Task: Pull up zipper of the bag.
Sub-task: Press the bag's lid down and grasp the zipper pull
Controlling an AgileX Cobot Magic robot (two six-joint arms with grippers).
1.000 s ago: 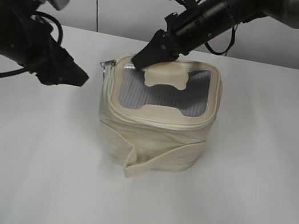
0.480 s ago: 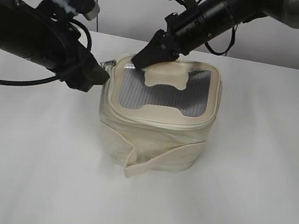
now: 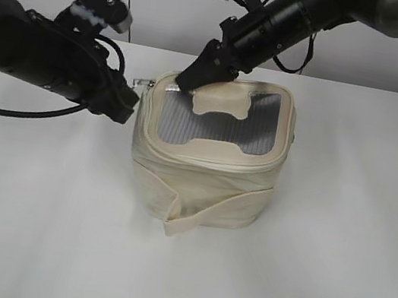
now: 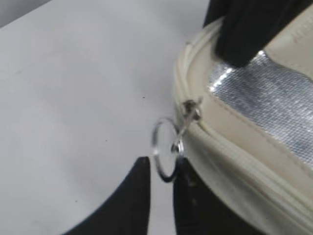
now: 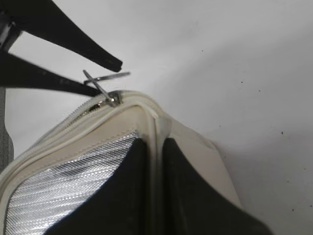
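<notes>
- near the middle of the white table (image 3: 337, 243), slightly toward 12 o'clock, sits the bag (image 3: 206, 173), upright, its grey mesh lid panel (image 3: 215, 125) facing up with a cream h-shaped patch (image 3: 222, 105) on it and a wide strap (image 3: 211, 213) wrapped round the front.
- the zipper (image 3: 205, 159) runs round the lid edge; in the left wrist view its track (image 4: 244, 164) curves from 12 o'clock down to 4 o'clock.
- at the lid's 10 o'clock corner a silver pull with a round ring (image 4: 167, 155) sticks out from the bag.
- the left gripper (image 4: 161, 196) comes in from 9 o'clock in the exterior view; its fingers are slightly spread, with the ring's lower edge sitting in the narrow gap between the tips, and i cannot tell whether they actually pinch it.
- the right wrist view shows the same ring (image 5: 105, 78) between those two dark fingertips (image 5: 105, 58), which stand apart there.
- the right gripper (image 5: 155, 161) reaches down from 1 o'clock onto the lid's far left corner; its fingers are pressed together on a raised fold of the cream lid edge (image 5: 159, 127), just beside the mesh.
</notes>
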